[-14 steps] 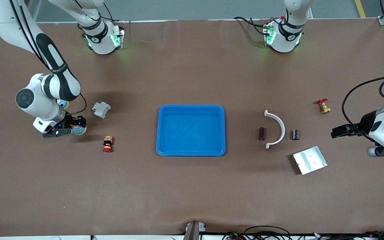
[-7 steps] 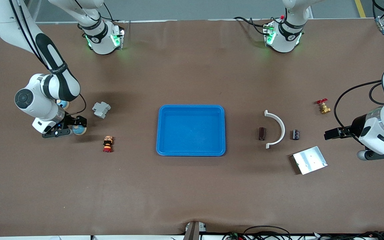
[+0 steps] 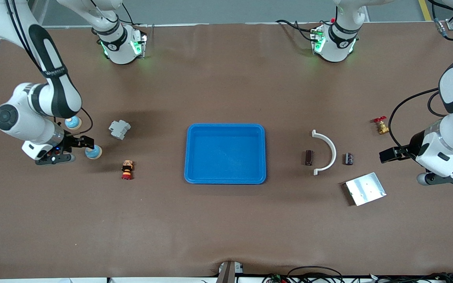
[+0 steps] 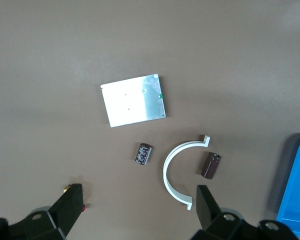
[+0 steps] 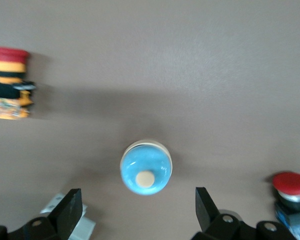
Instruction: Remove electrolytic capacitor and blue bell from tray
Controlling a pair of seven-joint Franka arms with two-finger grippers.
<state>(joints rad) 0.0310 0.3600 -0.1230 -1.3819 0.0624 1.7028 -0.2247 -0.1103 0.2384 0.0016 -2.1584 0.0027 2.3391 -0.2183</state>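
The right pincer (image 3: 80, 144) hung low over the surface (image 3: 226, 220) toward the right arm's end, its fingers spread wide and holding nothing. The blue bell (image 3: 93, 152) (image 5: 146, 168) sat on the surface just beside its fingertips, apart from both. A 2nd blue bell (image 3: 72, 123) lay farther from the front camera, partly hidden by the arm. The left pincer (image 3: 387, 154) hovered wide open and empty over the left arm's end. A dark cylinder, probably the capacitor (image 3: 348, 158) (image 4: 144, 153), lay between the white curved bracket (image 3: 326, 151) and that pincer. The blue tray (image 3: 225, 179) sat mid-surface.
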